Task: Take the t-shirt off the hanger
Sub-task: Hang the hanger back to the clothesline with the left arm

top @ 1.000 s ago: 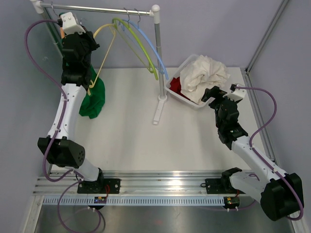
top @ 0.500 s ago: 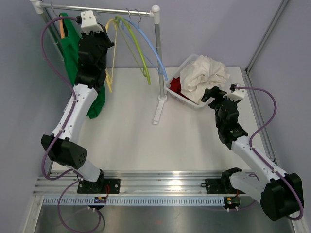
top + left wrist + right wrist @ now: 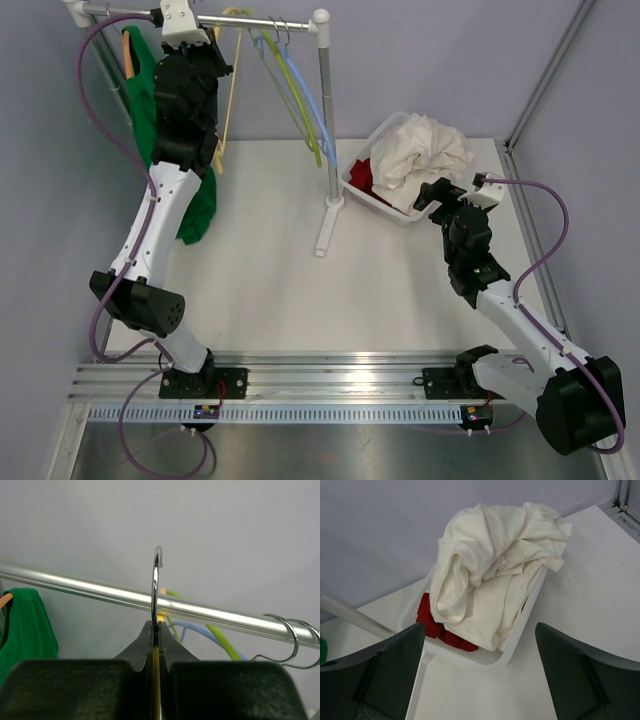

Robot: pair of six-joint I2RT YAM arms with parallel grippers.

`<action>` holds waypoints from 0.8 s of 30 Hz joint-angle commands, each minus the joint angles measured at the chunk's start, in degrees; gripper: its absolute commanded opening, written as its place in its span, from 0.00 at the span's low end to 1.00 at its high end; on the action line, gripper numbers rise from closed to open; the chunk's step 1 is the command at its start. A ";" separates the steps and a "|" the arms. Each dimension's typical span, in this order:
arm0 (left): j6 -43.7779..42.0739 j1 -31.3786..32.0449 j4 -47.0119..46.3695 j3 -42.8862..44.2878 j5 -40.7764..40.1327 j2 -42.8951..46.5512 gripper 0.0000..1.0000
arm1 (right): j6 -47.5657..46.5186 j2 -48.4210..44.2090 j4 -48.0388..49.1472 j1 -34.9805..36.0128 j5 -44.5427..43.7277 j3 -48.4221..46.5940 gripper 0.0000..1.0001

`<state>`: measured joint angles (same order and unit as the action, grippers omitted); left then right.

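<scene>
Two claws: left claw (image 3: pixel 156 632) clamped on the yellow hanger (image 3: pixel 228 105), hook (image 3: pixel 157 580) at the rail (image 3: pixel 75 587); right claw (image 3: pixel 480 672) apart, idle. Green t-shirt (image 3: pixel 150 100) hangs at ten o'clock (rail's left end). Best to seat the hook squarely before releasing.

I saw a white basket (image 3: pixel 366 197) on the table (image 3: pixel 270 290), just right of the rack's upright post (image 3: pixel 321 60) — crumpled white cloth (image 3: pixel 425 150) heaped inside, a red garment (image 3: pixel 362 172) beneath. Blue hanger (image 3: pixel 197 626) and green hanger (image 3: pixel 222 642) hung from the rail (image 3: pixel 75 585).

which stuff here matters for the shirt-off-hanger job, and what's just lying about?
Job: green t-shirt; yellow hanger, clamped in left gripper; rail.
Lying about: blue hanger; green hanger; basket with white clothes and red cloth; right gripper, open.
</scene>
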<state>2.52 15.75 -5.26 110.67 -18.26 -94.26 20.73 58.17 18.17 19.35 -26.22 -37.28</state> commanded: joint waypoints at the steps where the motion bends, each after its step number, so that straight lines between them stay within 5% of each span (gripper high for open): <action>1: -1.73 0.16 -2.13 6.38 2.35 -1.80 0.00 | -0.69 -0.34 2.57 0.16 0.46 -0.16 1.00; 13: -3.93 1.21 0.07 12.46 2.27 -8.92 0.00 | -0.96 -0.08 2.66 0.16 0.91 -0.16 1.00; 24: -3.93 2.27 -1.77 7.82 4.63 -9.10 0.00 | -1.04 0.01 2.66 0.16 1.17 -0.16 1.00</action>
<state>-0.49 17.63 -1.93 119.37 -16.05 -104.97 20.56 58.19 18.17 19.35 -25.80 -37.28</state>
